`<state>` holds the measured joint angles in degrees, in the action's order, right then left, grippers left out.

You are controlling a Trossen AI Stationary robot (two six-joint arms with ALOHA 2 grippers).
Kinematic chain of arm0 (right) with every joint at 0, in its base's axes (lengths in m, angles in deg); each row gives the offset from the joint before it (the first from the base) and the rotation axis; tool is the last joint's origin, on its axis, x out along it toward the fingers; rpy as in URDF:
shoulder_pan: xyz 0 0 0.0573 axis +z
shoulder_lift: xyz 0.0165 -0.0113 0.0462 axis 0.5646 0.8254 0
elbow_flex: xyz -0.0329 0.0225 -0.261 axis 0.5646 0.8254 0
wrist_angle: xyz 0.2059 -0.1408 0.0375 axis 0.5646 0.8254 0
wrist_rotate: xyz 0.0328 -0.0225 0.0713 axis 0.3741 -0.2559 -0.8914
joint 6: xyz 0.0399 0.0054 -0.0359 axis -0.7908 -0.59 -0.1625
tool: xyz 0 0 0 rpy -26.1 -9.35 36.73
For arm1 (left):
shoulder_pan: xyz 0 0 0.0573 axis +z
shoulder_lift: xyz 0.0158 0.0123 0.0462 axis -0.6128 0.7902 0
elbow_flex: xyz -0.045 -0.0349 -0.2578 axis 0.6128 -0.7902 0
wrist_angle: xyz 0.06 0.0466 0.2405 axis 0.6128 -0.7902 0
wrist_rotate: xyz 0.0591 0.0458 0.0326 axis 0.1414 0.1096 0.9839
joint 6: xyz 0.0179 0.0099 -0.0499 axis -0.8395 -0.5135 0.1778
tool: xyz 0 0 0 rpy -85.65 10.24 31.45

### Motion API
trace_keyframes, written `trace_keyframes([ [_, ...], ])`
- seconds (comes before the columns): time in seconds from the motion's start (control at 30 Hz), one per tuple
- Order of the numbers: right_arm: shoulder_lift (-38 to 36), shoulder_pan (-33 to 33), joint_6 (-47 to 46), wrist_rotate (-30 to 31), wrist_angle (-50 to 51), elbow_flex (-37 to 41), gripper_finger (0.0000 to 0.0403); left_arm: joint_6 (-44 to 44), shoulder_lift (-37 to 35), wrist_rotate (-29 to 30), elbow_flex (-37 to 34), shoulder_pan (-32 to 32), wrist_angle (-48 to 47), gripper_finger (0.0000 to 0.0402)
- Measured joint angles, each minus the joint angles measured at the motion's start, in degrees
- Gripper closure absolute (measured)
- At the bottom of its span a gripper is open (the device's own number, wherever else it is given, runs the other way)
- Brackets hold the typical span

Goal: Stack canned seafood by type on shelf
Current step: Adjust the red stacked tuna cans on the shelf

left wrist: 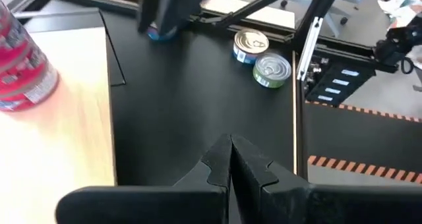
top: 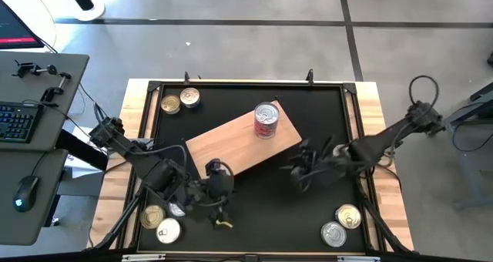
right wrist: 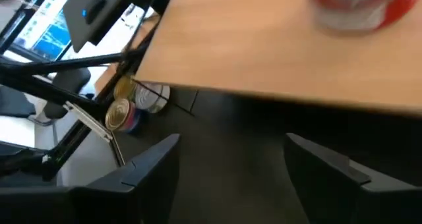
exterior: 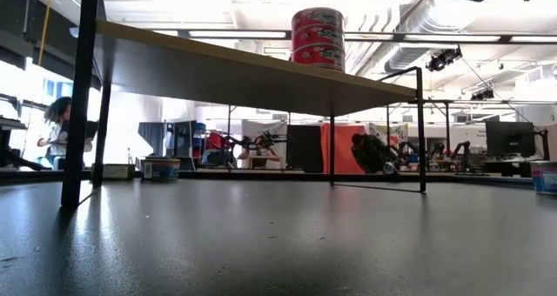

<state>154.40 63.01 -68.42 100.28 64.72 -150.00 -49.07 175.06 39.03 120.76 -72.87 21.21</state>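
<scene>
On the shelf stands a red-labelled stack of tins; just beside its edge the right tool hangs spread, empty, the left tool pressed together.

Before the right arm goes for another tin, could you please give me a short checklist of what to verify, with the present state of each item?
1. Right pincer open and empty: ok, its fingers stand well apart with nothing between them.
2. Left pincer out of the way: ok, it is shut and empty, over the black tabletop near the front.
3. Red-label stack upright on the shelf: ok.
4. Free room on the shelf: ok, most of the board is bare.
5. Nearest tins reachable: ok, two lie at the right front corner.
6. Types of those two tins: cannot tell.
</scene>
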Motion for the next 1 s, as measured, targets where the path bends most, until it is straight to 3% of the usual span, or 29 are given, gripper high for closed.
trace_keyframes([
  [0.13, 7.19, -0.64, -4.25, 4.22, -8.48, 0.03, 0.0189, -1.49, -1.77, -0.1, 0.02, 0.48, -2.1, 0.0402],
  [0.3, 15.66, -2.76, -6.76, 12.53, -19.84, 0.03, 0.0363, -1.46, -2.11, 0.73, 0.02, 0.62, -3.47, 0.0401],
  [0.33, 16.92, -3.26, -6.54, 13.85, -20.97, 0.03, 0.0382, -1.51, -2.14, 0.77, 0.02, 0.61, -3.49, 0.0402],
  [0.5, 21.7, -5.69, -8.37, 17.93, -17.35, -2.01, 0.0399, -1.54, -2.19, 0.76, 0.02, -0.44, -4.35, 0.0401],
  [0.67, 25.21, -8.01, 3.54, 16.03, -16.16, -8.06, 0.0402, -1.55, -2.19, 0.82, 0.02, -1.59, -5.71, 0.0401],
  [1.0, 33.69, -11.87, 3.33, 16.08, 4.92, -22.54, 0.0403, -1.19, -2.19, 2.65, 0.02, -3.76, -7.05, 0.0401],
])
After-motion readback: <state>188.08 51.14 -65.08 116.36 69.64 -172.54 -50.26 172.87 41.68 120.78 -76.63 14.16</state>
